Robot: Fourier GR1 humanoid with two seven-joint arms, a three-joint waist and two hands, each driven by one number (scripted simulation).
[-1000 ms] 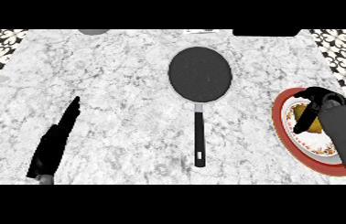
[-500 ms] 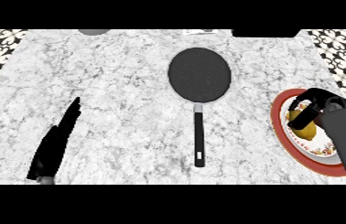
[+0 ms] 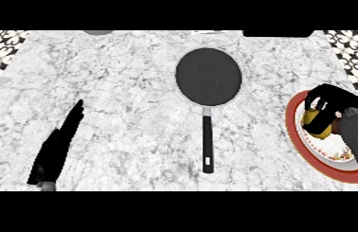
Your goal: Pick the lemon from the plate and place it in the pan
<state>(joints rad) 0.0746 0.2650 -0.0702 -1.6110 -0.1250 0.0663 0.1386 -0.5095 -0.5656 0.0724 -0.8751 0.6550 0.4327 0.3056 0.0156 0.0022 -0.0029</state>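
head view shows the lemon [image 3: 316, 123] on the plate [image 3: 291, 128], at the right edge of the counter [image 3: 126, 108]. the right hand [image 3: 330, 97] is over it, fingers curled around the lemon. the pan [image 3: 208, 77] lies in the middle, well apart from the plate, handle toward the near edge, with bare counter between them. the left hand [image 3: 59, 146] rests at the lower left, fingers straight and together.
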